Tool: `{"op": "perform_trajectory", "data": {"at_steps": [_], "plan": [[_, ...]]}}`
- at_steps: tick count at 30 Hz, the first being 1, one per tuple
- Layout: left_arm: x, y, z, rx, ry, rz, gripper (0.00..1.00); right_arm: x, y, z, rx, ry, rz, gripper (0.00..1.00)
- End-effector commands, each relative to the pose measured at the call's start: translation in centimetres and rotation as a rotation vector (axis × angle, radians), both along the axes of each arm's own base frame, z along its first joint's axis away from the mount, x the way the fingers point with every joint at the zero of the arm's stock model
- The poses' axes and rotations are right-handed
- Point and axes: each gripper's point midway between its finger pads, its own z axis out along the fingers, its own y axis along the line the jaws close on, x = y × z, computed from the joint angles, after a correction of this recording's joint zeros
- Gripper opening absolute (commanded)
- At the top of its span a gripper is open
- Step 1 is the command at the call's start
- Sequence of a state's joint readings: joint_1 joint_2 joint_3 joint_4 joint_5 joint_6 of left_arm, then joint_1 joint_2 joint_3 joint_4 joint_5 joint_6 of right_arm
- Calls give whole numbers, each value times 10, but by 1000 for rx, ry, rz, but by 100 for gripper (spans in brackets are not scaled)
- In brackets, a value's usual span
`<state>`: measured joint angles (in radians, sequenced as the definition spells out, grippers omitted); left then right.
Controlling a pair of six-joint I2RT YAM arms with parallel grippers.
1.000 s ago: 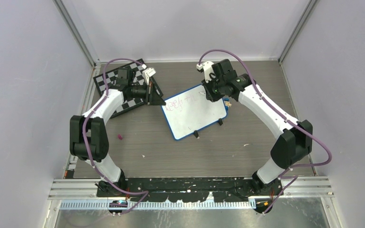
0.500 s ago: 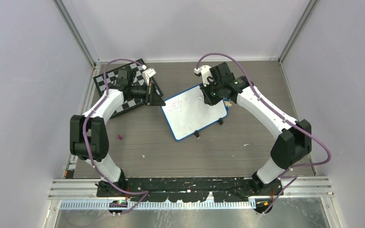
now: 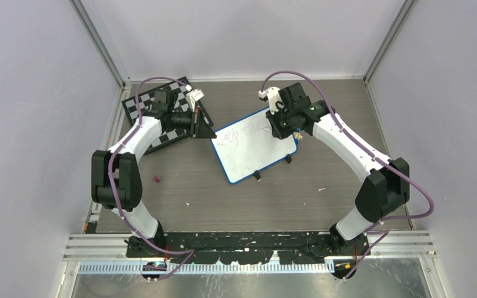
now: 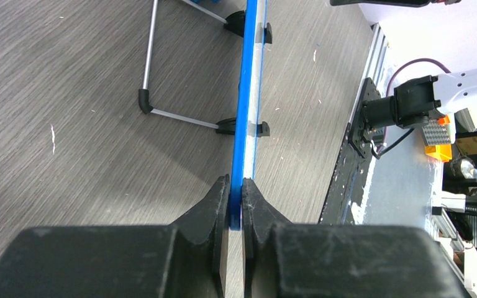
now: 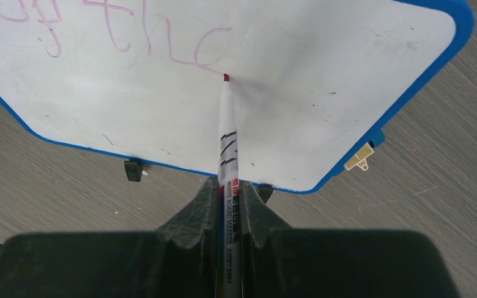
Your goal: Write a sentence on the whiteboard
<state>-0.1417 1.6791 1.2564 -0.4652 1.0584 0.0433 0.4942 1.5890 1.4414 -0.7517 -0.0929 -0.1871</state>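
left claw (image 4: 236, 185) pinched on whiteboard (image 3: 254, 155) edge, bracing it on the table (image 3: 223, 198) against pen pressure. right claw (image 5: 228, 186) clamped on marker (image 5: 227, 124), tip on board ending the pink sentence (image 5: 161, 43); looks unfinished.

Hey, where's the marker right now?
In the right wrist view the marker runs up the centre, clamped in the jaws of the right gripper, with its red tip on the whiteboard at the end of the pink writing.
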Motion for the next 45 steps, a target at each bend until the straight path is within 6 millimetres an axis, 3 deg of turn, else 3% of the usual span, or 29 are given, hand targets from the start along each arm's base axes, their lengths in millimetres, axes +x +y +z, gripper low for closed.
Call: {"op": "perform_trajectory", "data": {"at_steps": [1, 10, 18, 24, 26, 29, 34, 39, 45], "plan": [[2, -5, 8, -6, -25, -19, 2, 14, -15, 19, -18, -81, -38, 0], [2, -6, 10, -1, -37, -26, 3, 11, -4, 41, 45, -85, -1, 0], [3, -9, 7, 20, -40, -50, 2, -20, 13, 64, 164, -42, 115, 0], [10, -12, 6, 52, -49, -76, 3, -45, 25, 64, 248, 14, 193, 0], [12, -13, 8, 57, -51, -78, 9, -51, 29, 61, 274, 25, 201, 0], [11, -11, 13, 64, -60, -78, 28, -60, 37, 55, 293, 37, 219, 0], [-4, -6, 14, 80, -56, -78, 48, -67, 47, 43, 273, 18, 222, 0], [-13, -5, 7, 77, -49, -71, 50, -70, 54, 31, 229, -16, 218, 0], [-13, -9, 6, 46, -33, -77, 48, -45, 38, 37, 178, -93, 126, 0]]}}
